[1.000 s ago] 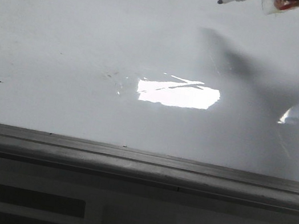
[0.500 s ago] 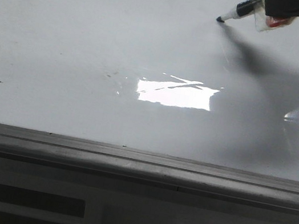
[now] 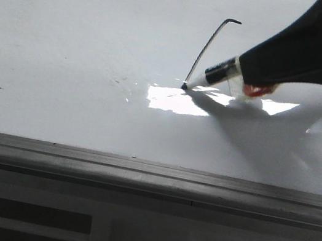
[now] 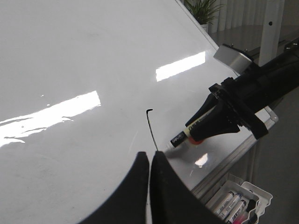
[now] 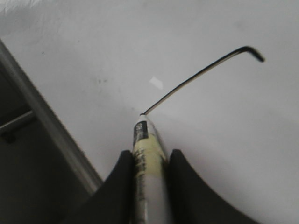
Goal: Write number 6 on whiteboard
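The whiteboard [image 3: 71, 30] is a large glossy white board with a grey frame strip along its front edge. My right gripper [image 3: 244, 73] is shut on a black marker [image 3: 216, 73], whose tip touches the board. A thin black line [image 3: 208, 48], a slanted stem with a small hooked top, runs from the hook down to the tip; no loop shows. The line [image 5: 201, 74], the marker [image 5: 147, 154] and my right gripper [image 5: 148, 161] show in the right wrist view. My left gripper [image 4: 150, 161] is shut and empty, held back well away from the line [image 4: 151, 130] and the marker [image 4: 187, 135].
A bright glare patch [image 3: 174, 100] lies on the board by the marker tip. A grey ledge [image 3: 139, 176] runs below the board's front edge. A white tray of spare markers [image 4: 236, 203] sits beyond the board's edge in the left wrist view.
My right gripper came down and toward the front-left with the marker. Its tip has drawn the hooked top and the slanted stem, which were not on the board before.
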`<state>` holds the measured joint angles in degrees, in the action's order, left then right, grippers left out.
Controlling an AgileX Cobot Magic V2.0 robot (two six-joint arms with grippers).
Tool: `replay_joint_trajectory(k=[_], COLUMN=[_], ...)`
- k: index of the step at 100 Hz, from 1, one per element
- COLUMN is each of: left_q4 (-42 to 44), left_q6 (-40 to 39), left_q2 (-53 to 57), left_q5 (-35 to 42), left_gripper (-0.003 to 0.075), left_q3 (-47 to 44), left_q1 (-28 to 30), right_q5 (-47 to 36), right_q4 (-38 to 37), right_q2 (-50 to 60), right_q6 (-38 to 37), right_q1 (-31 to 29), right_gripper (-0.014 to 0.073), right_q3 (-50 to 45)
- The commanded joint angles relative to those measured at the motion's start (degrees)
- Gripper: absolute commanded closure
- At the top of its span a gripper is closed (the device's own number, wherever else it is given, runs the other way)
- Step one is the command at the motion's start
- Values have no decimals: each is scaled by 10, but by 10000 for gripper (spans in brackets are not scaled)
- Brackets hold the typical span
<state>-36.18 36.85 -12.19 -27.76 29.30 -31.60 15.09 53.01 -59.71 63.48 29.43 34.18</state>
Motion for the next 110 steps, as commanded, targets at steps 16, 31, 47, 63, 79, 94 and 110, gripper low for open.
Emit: replay_joint_trajectory(k=[16, 31, 47, 63, 79, 94, 110], left_q4=[-17, -17, -17, -17, -17, -17, -17], left_q6=[-4, -4, -4, -4, -4, -4, -4], left_q2=[-8, -8, -8, -8, -8, -8, -8], left_q5=[37, 37, 37, 37, 37, 37, 37], left_gripper=[739, 739, 739, 739, 739, 739, 739], left_q3=[14, 14, 14, 14, 14, 14, 14], left_q1=[1, 1, 1, 1, 1, 1, 1], right_q5=[27, 68, 92, 91, 78, 69, 68], right_q4=[-36, -161, -294, -361, -365, -365, -365], right_q2=[0, 3, 23, 59, 79, 71, 48], right_q6=[-8, -123, -243, -299, -305, -305, -305], right_q1=[-5, -5, -5, -6, -23, -27, -12], right_gripper=[652, 652, 652, 652, 653, 653, 653], right_q3=[9, 9, 9, 9, 20, 50, 69])
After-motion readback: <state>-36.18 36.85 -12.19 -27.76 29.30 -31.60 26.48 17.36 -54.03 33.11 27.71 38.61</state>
